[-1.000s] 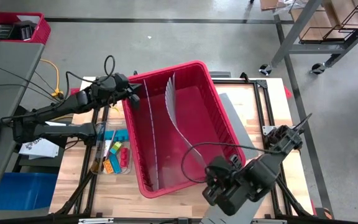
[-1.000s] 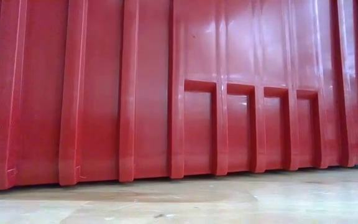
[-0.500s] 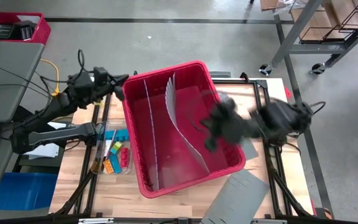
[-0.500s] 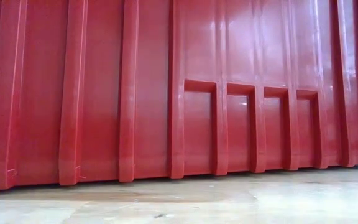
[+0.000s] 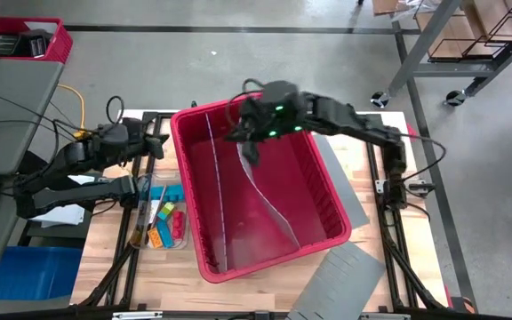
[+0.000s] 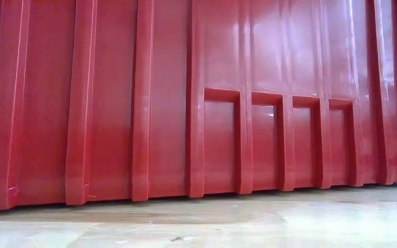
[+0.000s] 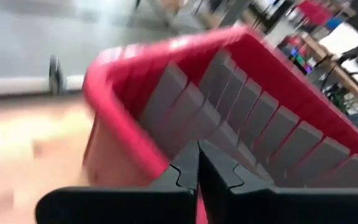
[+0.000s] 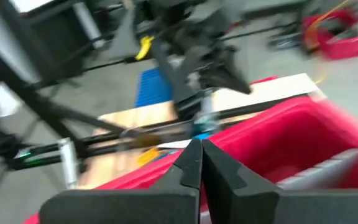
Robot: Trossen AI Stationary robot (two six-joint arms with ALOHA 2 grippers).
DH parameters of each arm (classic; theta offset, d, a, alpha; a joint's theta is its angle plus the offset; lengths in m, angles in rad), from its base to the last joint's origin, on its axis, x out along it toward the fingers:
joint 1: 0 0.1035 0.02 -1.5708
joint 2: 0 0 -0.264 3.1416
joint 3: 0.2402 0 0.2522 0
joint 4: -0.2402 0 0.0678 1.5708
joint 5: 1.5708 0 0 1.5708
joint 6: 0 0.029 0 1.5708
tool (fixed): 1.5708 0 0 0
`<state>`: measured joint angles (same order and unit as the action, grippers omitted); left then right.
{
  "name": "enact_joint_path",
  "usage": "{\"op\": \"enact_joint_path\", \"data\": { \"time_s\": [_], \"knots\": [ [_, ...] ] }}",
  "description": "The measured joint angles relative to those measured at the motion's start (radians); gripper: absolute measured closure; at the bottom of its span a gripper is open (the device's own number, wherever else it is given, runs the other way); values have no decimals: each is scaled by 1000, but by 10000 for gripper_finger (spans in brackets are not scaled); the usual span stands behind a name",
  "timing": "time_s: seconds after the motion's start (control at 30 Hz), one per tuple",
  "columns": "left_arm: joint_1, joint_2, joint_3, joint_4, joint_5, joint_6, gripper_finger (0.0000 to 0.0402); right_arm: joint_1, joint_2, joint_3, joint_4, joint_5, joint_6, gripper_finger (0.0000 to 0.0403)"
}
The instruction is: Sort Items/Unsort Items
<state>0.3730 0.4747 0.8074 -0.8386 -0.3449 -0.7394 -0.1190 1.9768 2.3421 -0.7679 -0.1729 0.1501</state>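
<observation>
counter | big red bin takes up the middle | right hand closed, empty, over the bin's far end | left hand closed, just off the bin's far-left corner | items on the counter left of the bin, nearer than the left hand, well apart from the right

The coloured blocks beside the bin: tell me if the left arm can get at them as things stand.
Probably yes. The coloured blocks lie in a clear plastic box on the table, left of the red bin. The left gripper, shut and empty, sits on that side with nothing between.
</observation>
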Motion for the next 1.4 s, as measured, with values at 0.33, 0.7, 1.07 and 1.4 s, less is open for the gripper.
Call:
{"op": "enact_joint_path", "data": {
  "time_s": [0.33, 0.7, 1.07, 1.4],
  "knots": [
    [-27, 12, -1, -457, 157, -266, 402, 9, 106, -2, 39, -123, 28, 403],
    [-28, 172, -50, -181, 178, -168, 402, -23, 99, -2, -9, 15, 59, 403],
    [-26, 510, -52, 189, 210, -22, 401, -25, 67, 0, -289, 105, 84, 403],
    [-26, 676, -51, 437, 315, -26, 401, -46, 59, 0, -521, 181, 200, 403]
  ]
}}
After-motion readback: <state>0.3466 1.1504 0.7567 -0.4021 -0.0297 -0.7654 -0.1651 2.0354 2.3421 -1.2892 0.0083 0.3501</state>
